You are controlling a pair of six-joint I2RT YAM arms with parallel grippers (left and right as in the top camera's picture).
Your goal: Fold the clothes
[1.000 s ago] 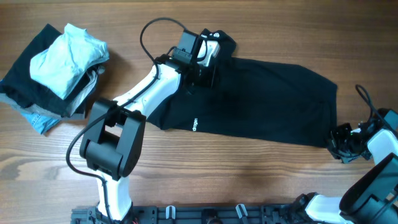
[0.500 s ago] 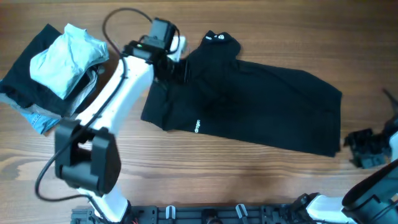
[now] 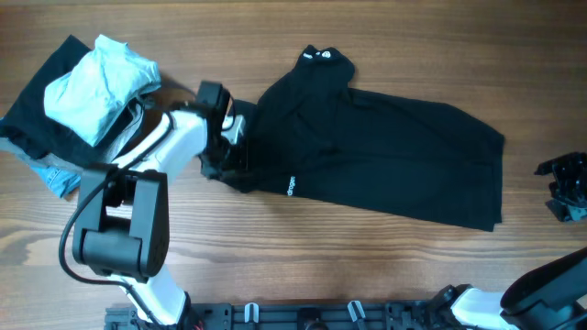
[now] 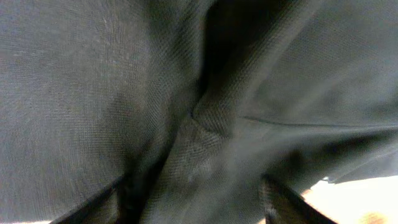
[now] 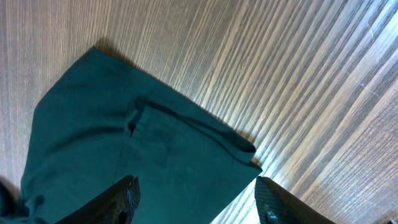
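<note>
Mostly flat on the wooden table [image 3: 367,275] lies the black garment [image 3: 385,156], spread wide across the middle and right, with a small pale print [image 3: 290,186] near its lower left edge. At the table's upper left sits a pile of clothes [image 3: 73,110]: a crumpled light blue piece [image 3: 96,78] on top, dark pieces beneath it, and a scrap of blue cloth [image 3: 57,179] poking out at the bottom.

The left gripper [image 3: 229,151] is down at the black garment's left edge, and its body hides that corner from above. From the left wrist, dark fabric fills nearly the whole view; a raised fold runs down between the two fingers [image 4: 121,199], which stand apart. Whether they pinch the fold I cannot tell, since the tips are blurred near the bottom edge.

The right gripper [image 3: 569,183] sits at the far right, clear of the garment and partly cut by the frame. Its wrist camera shows a corner of the garment [image 5: 124,143] on bare wood — tinted greenish there — with the fingers [image 5: 127,193] spread and nothing between them.
</note>
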